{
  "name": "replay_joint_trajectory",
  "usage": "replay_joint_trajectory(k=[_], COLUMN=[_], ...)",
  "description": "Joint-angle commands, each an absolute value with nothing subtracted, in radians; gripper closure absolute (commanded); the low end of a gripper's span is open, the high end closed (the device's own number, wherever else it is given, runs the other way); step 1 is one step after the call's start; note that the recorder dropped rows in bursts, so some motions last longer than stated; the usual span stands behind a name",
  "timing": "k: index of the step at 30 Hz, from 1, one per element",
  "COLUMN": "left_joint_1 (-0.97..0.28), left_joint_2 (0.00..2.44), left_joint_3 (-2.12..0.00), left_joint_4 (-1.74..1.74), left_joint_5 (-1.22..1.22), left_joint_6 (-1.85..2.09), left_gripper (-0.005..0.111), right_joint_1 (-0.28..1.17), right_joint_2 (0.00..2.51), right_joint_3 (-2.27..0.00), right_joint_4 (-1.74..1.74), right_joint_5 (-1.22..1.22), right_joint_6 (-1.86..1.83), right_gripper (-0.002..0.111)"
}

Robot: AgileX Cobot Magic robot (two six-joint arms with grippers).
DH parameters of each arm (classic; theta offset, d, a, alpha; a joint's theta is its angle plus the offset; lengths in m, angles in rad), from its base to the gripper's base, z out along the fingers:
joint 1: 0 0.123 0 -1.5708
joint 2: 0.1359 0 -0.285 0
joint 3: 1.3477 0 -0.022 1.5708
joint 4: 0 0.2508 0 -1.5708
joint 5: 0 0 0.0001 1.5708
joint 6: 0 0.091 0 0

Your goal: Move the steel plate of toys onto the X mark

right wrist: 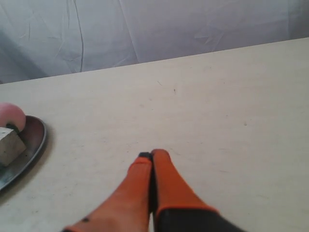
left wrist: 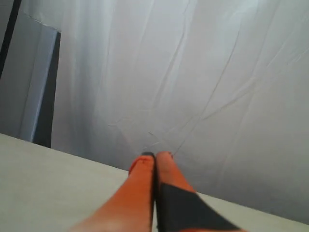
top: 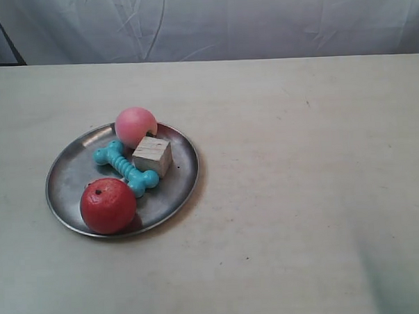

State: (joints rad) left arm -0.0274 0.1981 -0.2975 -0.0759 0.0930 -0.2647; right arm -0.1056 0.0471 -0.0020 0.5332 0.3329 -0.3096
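The steel plate was grey metal with a dull sheen. The apple looked glossy, the pink ball matt, the dog-bone smooth ribbed plastic, the cube bare pale wood. The table was matt and faintly scuffed; the backdrop was creased white cloth.

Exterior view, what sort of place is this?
Probably a robot lab test bench, not a home: a pale table, a wrinkled white cloth backdrop behind it, and a steel plate of toys staged on it.
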Motion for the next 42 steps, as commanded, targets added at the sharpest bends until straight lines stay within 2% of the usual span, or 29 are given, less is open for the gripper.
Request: replay_joint_trajectory(k=[1,8,12,19,28,38,42], left_joint_1=[-0.032,-0.023,0.032,0.140,0.147,0.147,0.147], left_joint_2=[0.188,0.170,0.077,0.000,0.000,0.000,0.000], left_joint_3=[-0.194,-0.065,-0.006,0.000,0.000,0.000,0.000], left_joint_4=[0.017,0.035,0.000,-0.009,-0.006,0.138,0.170], left_joint_5=[0.050,-0.060,-0.082,-0.045,-0.045,0.237,0.255], left_joint_6=[-0.340,-0.340,-0.340,-0.337,-0.337,-0.329,-0.329], left_gripper=[0.107,0.107,0.107,0.107,0.107,0.107,0.107], right_joint_1=[-0.109,-0.109,-0.109,-0.109,-0.109,-0.109,-0.109], right_joint_2=[0.044,0.044,0.044,0.044,0.044,0.044,0.044], right_joint_3=[0.000,0.000,0.000,0.000,0.000,0.000,0.000], right_joint_4=[0.530,0.530,0.530,0.530,0.530,0.530,0.530], right_joint_5=[0.322,0.322,0.322,0.322,0.326,0.326,0.326], right_joint_6=[-0.314,-0.314,-0.314,-0.314,-0.314,-0.314,-0.314], right_gripper=[0.108,0.108,0.108,0.108,0.108,0.108,0.108])
